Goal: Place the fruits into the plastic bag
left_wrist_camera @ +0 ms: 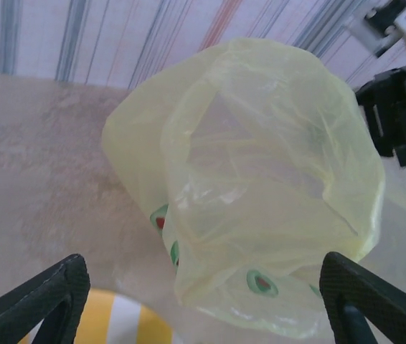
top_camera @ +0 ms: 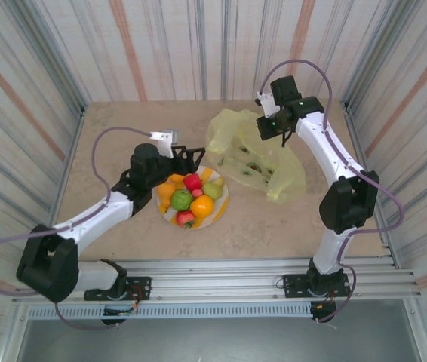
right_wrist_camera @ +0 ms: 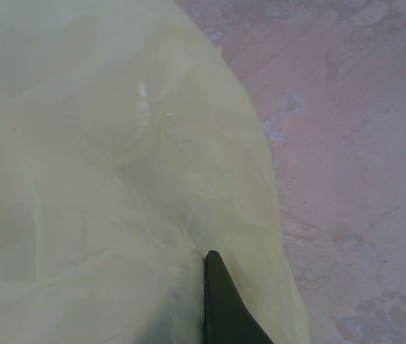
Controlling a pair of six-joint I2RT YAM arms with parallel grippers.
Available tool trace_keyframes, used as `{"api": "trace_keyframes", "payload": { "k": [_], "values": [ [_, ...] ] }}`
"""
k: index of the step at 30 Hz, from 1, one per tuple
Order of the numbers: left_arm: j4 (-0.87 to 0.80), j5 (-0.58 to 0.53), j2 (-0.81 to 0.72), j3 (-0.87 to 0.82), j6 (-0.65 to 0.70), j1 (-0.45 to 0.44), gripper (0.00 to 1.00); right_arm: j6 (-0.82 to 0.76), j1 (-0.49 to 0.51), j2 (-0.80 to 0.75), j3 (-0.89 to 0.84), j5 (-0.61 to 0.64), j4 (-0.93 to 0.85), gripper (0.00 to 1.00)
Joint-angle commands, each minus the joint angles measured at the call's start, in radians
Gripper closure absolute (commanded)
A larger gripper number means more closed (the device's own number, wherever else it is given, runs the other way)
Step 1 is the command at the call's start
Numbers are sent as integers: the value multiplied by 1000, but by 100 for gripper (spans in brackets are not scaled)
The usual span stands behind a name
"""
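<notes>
**Left hand spread by the plate, right hand on the bag**

Left gripper point(top_camera: 196, 157): mine, spread wide and holding nothing. It hovers at the far edge of the plate point(top_camera: 223, 204). From the wrist, its two fingers point(left_wrist_camera: 41, 304) frame the bag, with a strip of the yellow-and-white plate between them.

Fruits point(top_camera: 192, 197): heaped together on the plate. I count a green apple point(top_camera: 181, 200), an orange point(top_camera: 202, 206), a pear point(top_camera: 213, 188), a red piece point(top_camera: 193, 182) at the far side and a smaller red one point(top_camera: 185, 219) at the near rim.

Plastic bag point(top_camera: 253, 154): on the table point(top_camera: 274, 219), just beyond and right of the plate. It stands up with its mouth gaping toward my left wrist, avocado prints point(left_wrist_camera: 261, 282) along its lower folds.

Right gripper point(top_camera: 283, 140): mine, pressed together at the bag's raised far edge. One finger point(right_wrist_camera: 224, 308) shows against the film, which gathers to its tip. I appear to be pinching the film there, though the view is too close to be sure
</notes>
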Motion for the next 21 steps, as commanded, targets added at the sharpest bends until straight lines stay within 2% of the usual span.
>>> {"api": "trace_keyframes", "payload": {
  "k": [1,5,8,13,17,21],
  "values": [
    [-274,-97,-108,-23,-30,8,11,90,-8,-14,19,-69,-3,100],
    [-530,-200,-188,-40,-21,8,10,129,-9,3,22,-104,3,100],
    [-655,-286,-209,-52,-23,10,10,150,-8,10,22,-123,10,100],
    [-698,-313,-165,-53,-34,69,9,154,-4,12,13,-135,19,100],
    [-706,-281,-98,-36,-40,143,9,150,-6,10,11,-143,24,100],
    [-692,-237,-18,-14,-19,155,10,145,-9,6,-1,-148,39,100]
  ]
}}
